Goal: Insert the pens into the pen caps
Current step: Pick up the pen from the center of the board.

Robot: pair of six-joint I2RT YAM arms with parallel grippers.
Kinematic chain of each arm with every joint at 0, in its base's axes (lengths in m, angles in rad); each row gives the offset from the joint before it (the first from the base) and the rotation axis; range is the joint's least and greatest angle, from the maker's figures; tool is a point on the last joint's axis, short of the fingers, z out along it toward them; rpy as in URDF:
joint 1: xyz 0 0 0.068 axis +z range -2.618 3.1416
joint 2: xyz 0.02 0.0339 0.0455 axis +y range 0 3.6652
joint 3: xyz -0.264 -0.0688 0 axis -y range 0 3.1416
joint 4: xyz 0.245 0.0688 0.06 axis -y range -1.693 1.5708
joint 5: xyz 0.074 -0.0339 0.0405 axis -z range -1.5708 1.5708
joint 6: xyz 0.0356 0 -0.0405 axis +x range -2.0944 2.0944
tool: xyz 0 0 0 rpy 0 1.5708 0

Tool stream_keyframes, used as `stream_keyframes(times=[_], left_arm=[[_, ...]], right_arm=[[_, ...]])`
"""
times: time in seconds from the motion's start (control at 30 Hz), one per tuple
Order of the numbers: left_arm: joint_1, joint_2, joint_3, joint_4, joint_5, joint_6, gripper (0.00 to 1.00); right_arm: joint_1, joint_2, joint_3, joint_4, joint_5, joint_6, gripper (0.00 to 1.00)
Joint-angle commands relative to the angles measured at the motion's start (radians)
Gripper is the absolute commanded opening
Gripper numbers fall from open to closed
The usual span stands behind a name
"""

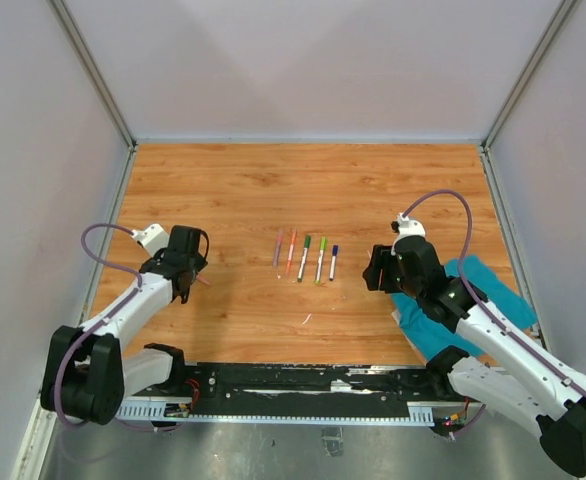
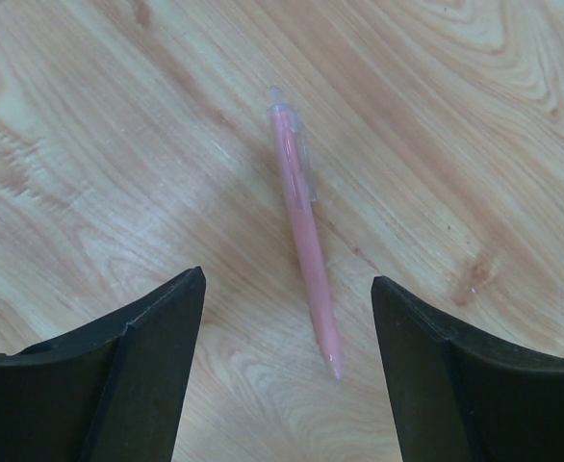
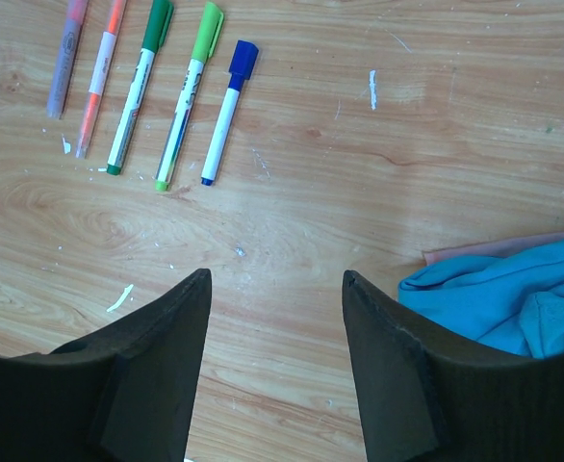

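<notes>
Wooden tabletop point(image 2: 89, 115) carries a pink pen point(image 2: 304, 245), likely light, stiff and slick, best pinched mid-barrel by the wide-spread left gripper point(image 2: 288, 279); right gripper point(image 3: 276, 276) also spread, empty.

Bright even light; soft shadows; sharp focus.

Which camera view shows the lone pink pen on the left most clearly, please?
Left wrist view: the pink pen lies whole, framed by the open left pincer. The top view shows only a pink sliver; the right wrist view misses it.

5 pens point(image 1: 305, 257) abreast, cloth point(image 1: 478, 272) rightward
</notes>
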Motion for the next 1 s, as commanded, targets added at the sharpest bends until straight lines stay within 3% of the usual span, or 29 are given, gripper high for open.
stream_keyframes(times=[0.0, 0.1, 0.3, 0.67, 0.83, 0.97], left_arm=[[0.046, 0.065, -0.011, 0.084, 0.063, 0.035, 0.73], [0.07, 0.105, -0.007, 0.104, 0.087, 0.048, 0.72], [0.101, 0.159, -0.017, 0.143, 0.127, 0.053, 0.6], [0.109, 0.264, -0.009, 0.189, 0.147, 0.066, 0.58], [0.109, 0.242, -0.023, 0.216, 0.181, 0.083, 0.26], [0.109, 0.225, -0.023, 0.213, 0.187, 0.102, 0.18]], right_arm=[[-0.016, -0.004, -0.007, -0.013, -0.007, 0.013, 0.57], [-0.015, -0.008, -0.008, -0.012, -0.007, 0.015, 0.57], [-0.015, -0.011, -0.009, -0.014, -0.017, 0.03, 0.58], [-0.015, -0.008, -0.025, -0.016, -0.049, 0.053, 0.58], [-0.015, -0.026, -0.021, -0.025, -0.039, 0.052, 0.58], [-0.016, -0.035, -0.027, -0.026, -0.033, 0.055, 0.58]])
